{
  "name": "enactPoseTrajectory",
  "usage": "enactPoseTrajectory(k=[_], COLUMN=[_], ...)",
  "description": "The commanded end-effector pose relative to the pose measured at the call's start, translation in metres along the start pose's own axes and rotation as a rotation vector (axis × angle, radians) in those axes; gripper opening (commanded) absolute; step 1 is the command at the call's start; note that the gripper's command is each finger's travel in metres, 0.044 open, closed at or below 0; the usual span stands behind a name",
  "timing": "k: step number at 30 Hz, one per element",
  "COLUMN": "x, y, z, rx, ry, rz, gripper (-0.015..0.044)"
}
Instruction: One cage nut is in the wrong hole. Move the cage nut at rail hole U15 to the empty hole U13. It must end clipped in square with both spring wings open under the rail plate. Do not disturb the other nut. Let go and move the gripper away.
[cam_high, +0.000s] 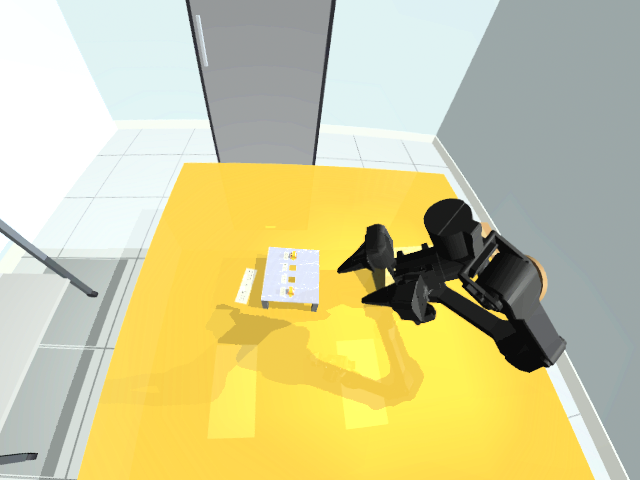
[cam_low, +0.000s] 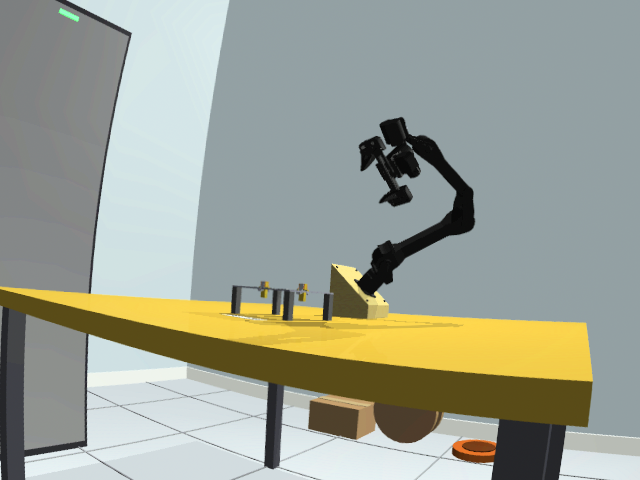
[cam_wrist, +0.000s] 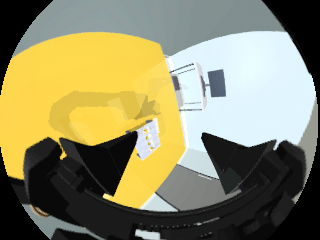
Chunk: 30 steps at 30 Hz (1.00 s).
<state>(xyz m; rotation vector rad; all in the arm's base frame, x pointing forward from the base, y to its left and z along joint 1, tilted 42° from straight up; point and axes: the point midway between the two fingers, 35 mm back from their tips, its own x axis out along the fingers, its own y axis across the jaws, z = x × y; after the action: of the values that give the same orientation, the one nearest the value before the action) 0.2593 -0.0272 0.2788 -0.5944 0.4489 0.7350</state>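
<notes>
1. Top view: our gripper (cam_high: 350, 285) (cam_low: 372, 185) (cam_wrist: 169, 133) is spread w/ nothing in it, off to one side of the rail plate (cam_high: 307, 273) (cam_wrist: 155, 135). One nut (cam_high: 293, 255) (cam_low: 264, 289) and a second nut (cam_high: 290, 291) (cam_low: 302, 291) sit at the row's ends, two open holes between. Labels too small: can't tell which is U15, so nor which hole is U13.
2. Ext. view: legs raise the plate off the counter (cam_high: 170, 361) (cam_low: 465, 351) (cam_wrist: 90, 65), prob. so wings can open below. We're well above, prob. for clearance pre-approach.
3. Wrist view: fingers wide apart, presumably ready to straddle the U15 nut; transfer not yet done, we judge.
</notes>
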Motion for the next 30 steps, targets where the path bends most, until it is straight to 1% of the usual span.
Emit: enactPoseTrajectory(k=[1,7,12,18,23,25,30], x=[0.024,0.07,0.113,0.166,0.209,0.219,0.226], y=[-0.019,-0.041,-0.048,-0.039,-0.017,-0.009,-0.002], z=[-0.022,-0.063,-0.103,-0.156,-0.202,-0.215,-0.218], rx=[-0.012,-0.066,-0.116,-0.179,-0.23,-0.242,-0.244], ry=[0.07,0.116,0.135,0.129,0.098,0.086,0.085], rz=[0.092,0.267,0.425,0.626,0.8,0.846,0.852], gripper=[0.044,0.044,0.044,0.044,0.044,0.044,0.044])
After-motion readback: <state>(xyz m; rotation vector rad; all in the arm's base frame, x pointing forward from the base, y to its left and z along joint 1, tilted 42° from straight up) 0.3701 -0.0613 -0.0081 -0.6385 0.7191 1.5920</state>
